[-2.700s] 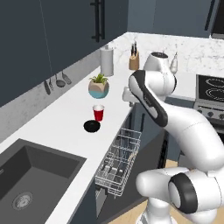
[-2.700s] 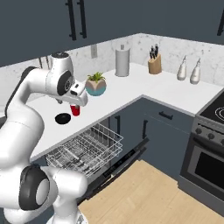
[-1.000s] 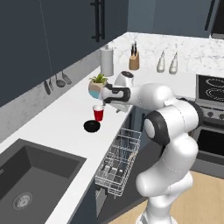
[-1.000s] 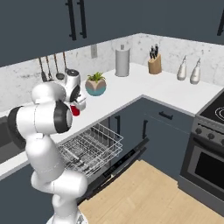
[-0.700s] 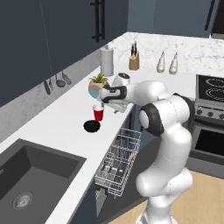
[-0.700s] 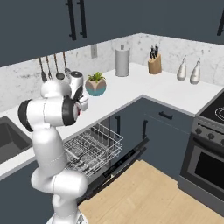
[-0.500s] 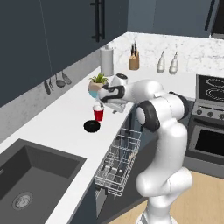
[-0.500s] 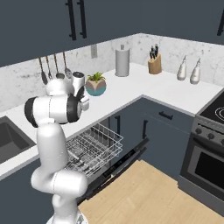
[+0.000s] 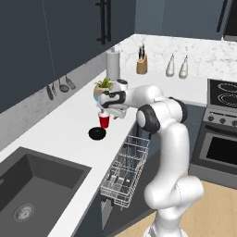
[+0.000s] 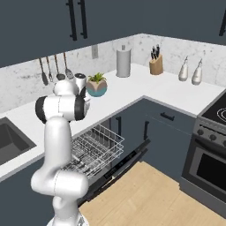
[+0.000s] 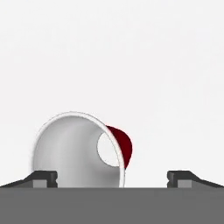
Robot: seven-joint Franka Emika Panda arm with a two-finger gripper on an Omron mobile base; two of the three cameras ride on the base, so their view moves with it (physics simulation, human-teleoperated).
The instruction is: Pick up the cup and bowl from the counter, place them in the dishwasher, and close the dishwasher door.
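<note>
One relation mattering here: cup [image 11: 78, 151] against gripper [image 11: 111, 177], hand view. Jaws standing at full spread, holding nothing; left fingertip [image 11: 43, 177] low at the cup's outer side, right fingertip [image 11: 179, 176] well clear on bare white counter [image 11: 144, 65]. Cup sitting off-centre between the tips, crowded toward the left one, white mouth facing the camera, red wall peeking past the rim on the right. Looking into it at a slant, so reading the cup as upright with its long axis tilted to the gripper's approach.

Checking against the left base view: gripper [image 9: 108, 111] hanging directly over the cup [image 9: 104, 121], just above its rim, not visibly touching. Bowl [image 9: 97, 134] lying just beside the cup, toward the sink [image 9: 32, 185] side, untouched. Plant pot [image 9: 102, 88] standing beyond the hand, apart from both.

Dishwasher door [image 10: 123, 165] lying open in the right base view, white wire rack [image 10: 90, 150] drawn out over it and showing no dishes.

Judging the step as the closing-in on the cup, nothing yet loaded. Judging also that a small sideways shift toward the cup's side before descending would centre it; otherwise risking the left finger landing on the rim and tipping the cup toward the bowl.
</note>
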